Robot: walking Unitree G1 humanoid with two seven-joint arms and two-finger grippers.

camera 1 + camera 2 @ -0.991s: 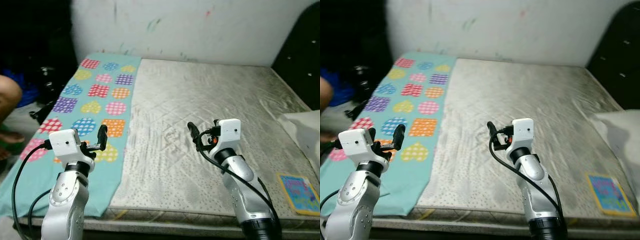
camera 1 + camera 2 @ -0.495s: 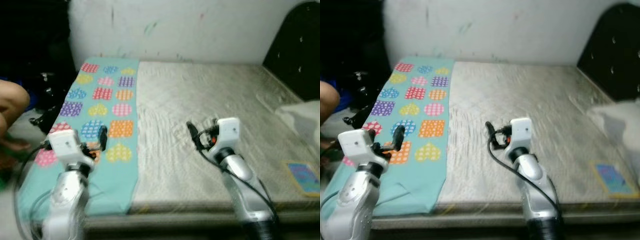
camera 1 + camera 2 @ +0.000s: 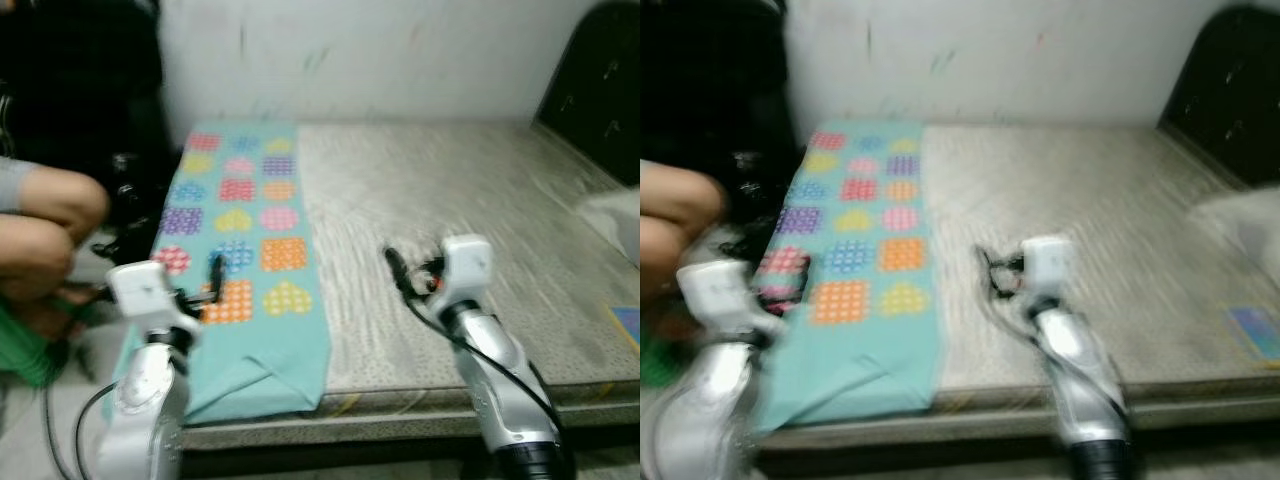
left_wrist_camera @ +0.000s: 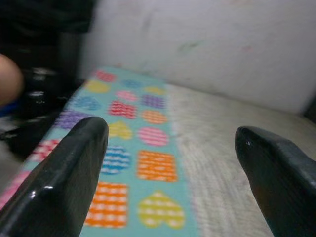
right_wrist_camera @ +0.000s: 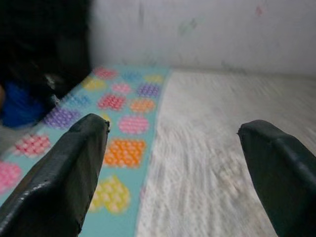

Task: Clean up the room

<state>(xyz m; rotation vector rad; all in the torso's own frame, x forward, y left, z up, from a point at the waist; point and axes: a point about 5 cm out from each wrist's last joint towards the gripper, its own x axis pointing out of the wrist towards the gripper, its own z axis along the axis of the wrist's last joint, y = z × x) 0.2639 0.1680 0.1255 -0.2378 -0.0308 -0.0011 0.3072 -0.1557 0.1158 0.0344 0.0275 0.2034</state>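
Blur everywhere; my left gripper and right gripper hover empty, fingers apart; turquoise sheet with dotted hearts and squares lies along the grey mattress, left edge; reaching mid-motion risks missing it, or grazing the person's knee.

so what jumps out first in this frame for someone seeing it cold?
The turquoise cloth with bright dotted hearts and squares, laid along the left side of the bare grey mattress, its near end hanging over the edge. Both arms are raised over the bed: the left gripper above the cloth, the right gripper above the mattress, both open and empty. A person's bent knees sit at the far left, beside the bed.
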